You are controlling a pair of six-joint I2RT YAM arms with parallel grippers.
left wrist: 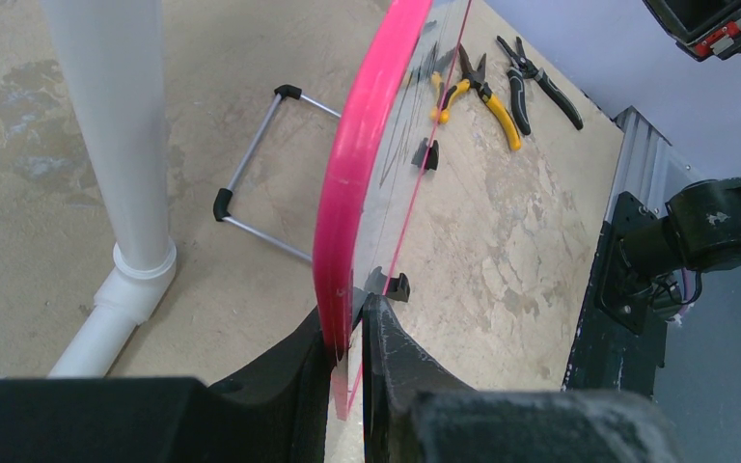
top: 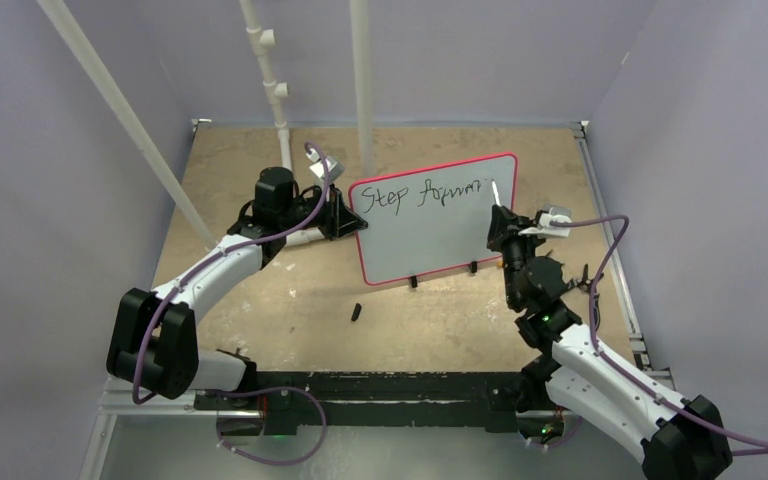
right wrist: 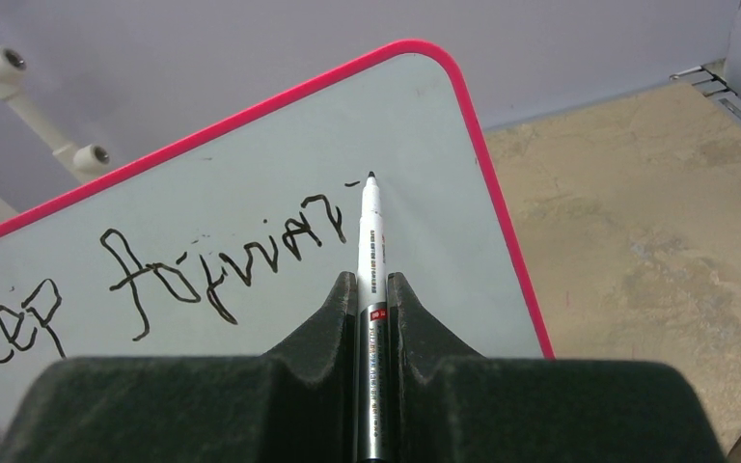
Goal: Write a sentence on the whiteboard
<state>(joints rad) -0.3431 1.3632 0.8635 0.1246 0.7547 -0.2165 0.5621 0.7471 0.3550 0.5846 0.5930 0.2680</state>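
Observation:
The whiteboard (top: 430,232) stands upright on black feet mid-table, pink-red frame, with one black handwritten line reading about "Step forwar" (top: 422,192). My left gripper (top: 343,218) is shut on the board's left edge; in the left wrist view the pink frame (left wrist: 357,174) runs between the jaws of that gripper (left wrist: 349,333). My right gripper (top: 501,222) is shut on a white marker (top: 495,193), held at the board's upper right. In the right wrist view that gripper (right wrist: 372,285) holds the marker (right wrist: 370,241) with its black tip at the board (right wrist: 251,222), just right of the writing's (right wrist: 222,265) last letter.
A small black marker cap (top: 356,312) lies on the table in front of the board. Pliers (left wrist: 487,92) and cutters (left wrist: 538,79) lie to the right of the board. White pipes (top: 360,80) stand behind it; one pipe base (left wrist: 125,193) is near the left gripper. A wire stand (left wrist: 260,174) lies behind the board.

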